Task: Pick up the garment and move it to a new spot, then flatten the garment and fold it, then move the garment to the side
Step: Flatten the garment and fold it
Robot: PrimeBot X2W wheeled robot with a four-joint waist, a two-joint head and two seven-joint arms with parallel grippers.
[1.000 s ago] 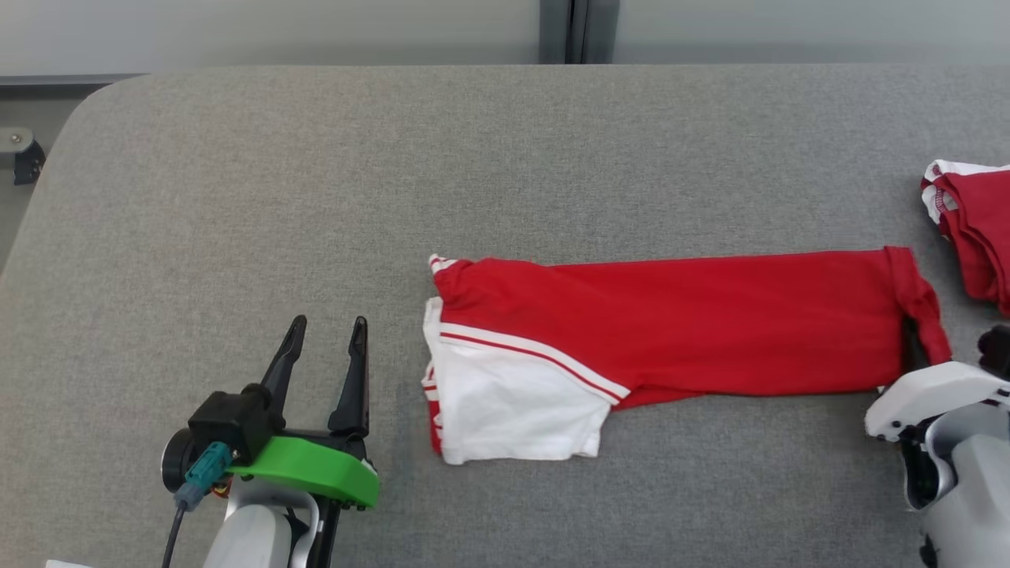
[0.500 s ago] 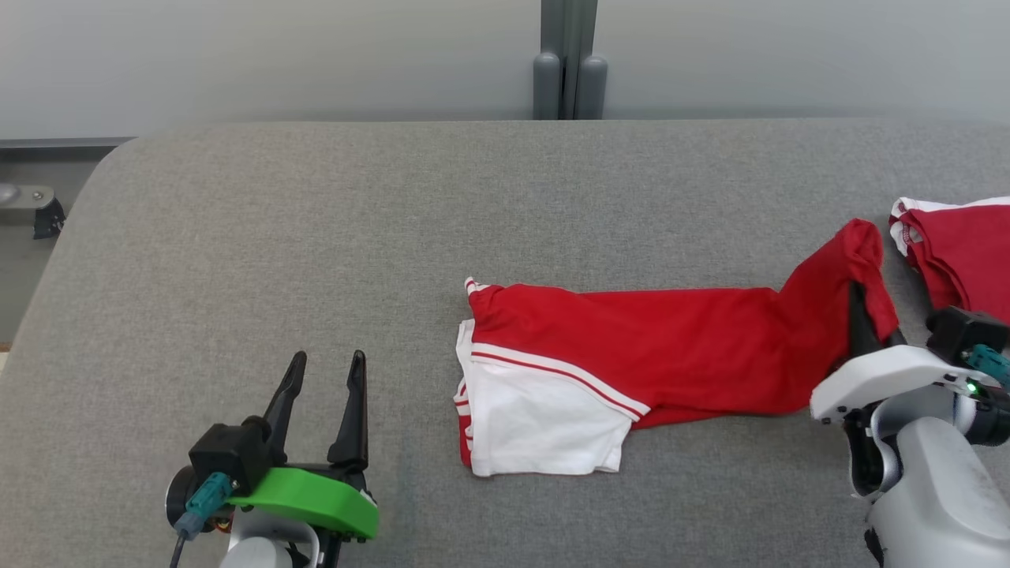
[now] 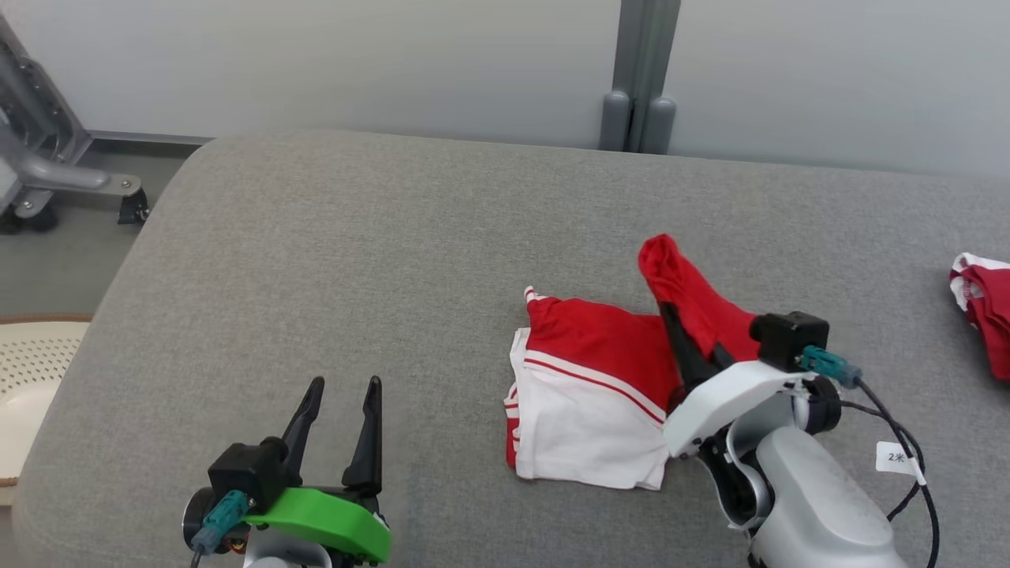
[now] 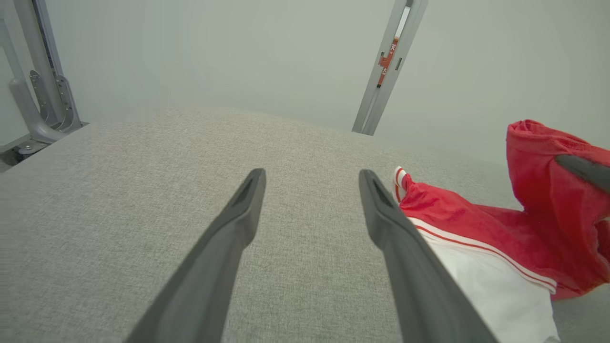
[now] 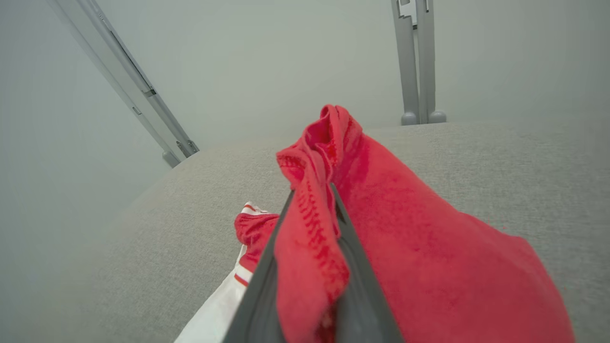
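A broad table [image 3: 331,237] with rounded corners, covered in a coarse grey woven cloth, is taking up most of the head view, and a pale smooth wall is rising behind it, with a grey metal post [image 3: 639,71] standing at its far edge. The garment [image 3: 600,371], a soft red knit with a white panel and thin red-and-white stripes, is lying right of the table's middle. Its white end is resting flat on the cloth while its red end is being lifted into a bunched, drooping peak. The right gripper [image 3: 671,315] is pinching that red end, its two dark tapered fingers nearly closed with stitched hem showing between them in the right wrist view [image 5: 312,193]. The left gripper [image 3: 345,384] is hovering over bare table well to the left of the garment, its fingers spread wide and holding nothing. A second red-and-white folded piece [image 3: 982,304] is lying at the table's right edge. Beyond the left edge, a cream perforated thing [image 3: 31,371], possibly a basket, is showing; its contents cannot be made out.
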